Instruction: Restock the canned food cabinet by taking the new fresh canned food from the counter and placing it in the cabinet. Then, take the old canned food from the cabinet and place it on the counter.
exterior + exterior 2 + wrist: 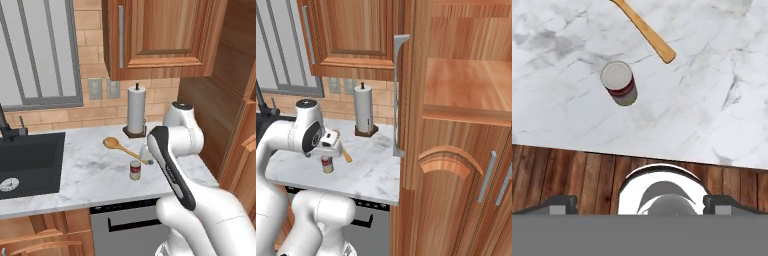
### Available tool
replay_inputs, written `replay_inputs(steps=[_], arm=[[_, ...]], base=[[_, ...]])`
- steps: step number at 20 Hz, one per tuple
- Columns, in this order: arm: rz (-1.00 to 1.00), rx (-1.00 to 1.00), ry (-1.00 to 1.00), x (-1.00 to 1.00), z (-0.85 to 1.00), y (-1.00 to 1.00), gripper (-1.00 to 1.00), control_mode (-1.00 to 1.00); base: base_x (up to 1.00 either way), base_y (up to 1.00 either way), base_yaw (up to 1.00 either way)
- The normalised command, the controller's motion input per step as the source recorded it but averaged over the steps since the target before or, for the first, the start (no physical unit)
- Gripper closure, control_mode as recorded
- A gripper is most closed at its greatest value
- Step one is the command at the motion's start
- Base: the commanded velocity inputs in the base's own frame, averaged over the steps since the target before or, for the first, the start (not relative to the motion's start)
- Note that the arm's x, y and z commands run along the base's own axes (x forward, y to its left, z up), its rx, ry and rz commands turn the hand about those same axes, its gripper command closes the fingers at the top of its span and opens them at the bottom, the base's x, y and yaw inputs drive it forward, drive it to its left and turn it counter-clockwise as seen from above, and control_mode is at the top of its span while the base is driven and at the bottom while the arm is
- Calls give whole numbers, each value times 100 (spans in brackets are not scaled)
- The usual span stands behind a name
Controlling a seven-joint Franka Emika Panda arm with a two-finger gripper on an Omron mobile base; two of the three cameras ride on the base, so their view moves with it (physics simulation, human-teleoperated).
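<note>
Here, the banded cylindrical can stands upright on the veined marble counter.

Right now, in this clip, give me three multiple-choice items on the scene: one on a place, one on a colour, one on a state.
1. Where does the new fresh canned food stand?
A. On the counter, near the wooden spoon
B. On the cabinet shelf
C. In the sink

2. What colour is the can's middle band?
A. Green
B. Cream-white
C. Black

3. How is the end effector?
A. Shut on the can
B. Shut on the spoon
C. Open, holding nothing

Answers: 1 A, the can sits on the marble beside the spoon's handle. 2 B, the left base view shows a pale band between red ones. 3 C, the hand view shows the fingertips wide apart, the can well ahead of them.
</note>
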Motion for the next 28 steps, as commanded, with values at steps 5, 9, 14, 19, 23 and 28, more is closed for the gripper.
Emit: replay_inputs(steps=[5,9,14,19,23,28], arm=[[0,-6,6,35,-58,36,-100,-100],[0,-5,3,24,-46,13,-100,-100],[0,-4,0,23,-28,8,-100,-100],[0,-1,0,30,-19,15,-100,-100],[0,0,0,29,-19,15,-100,-100],[0,0,0,9,-16,1,-100,-100]], base=[[0,0,0],[0,0,0],[0,0,0],[0,0,0],[0,0,0],[0,0,0]])
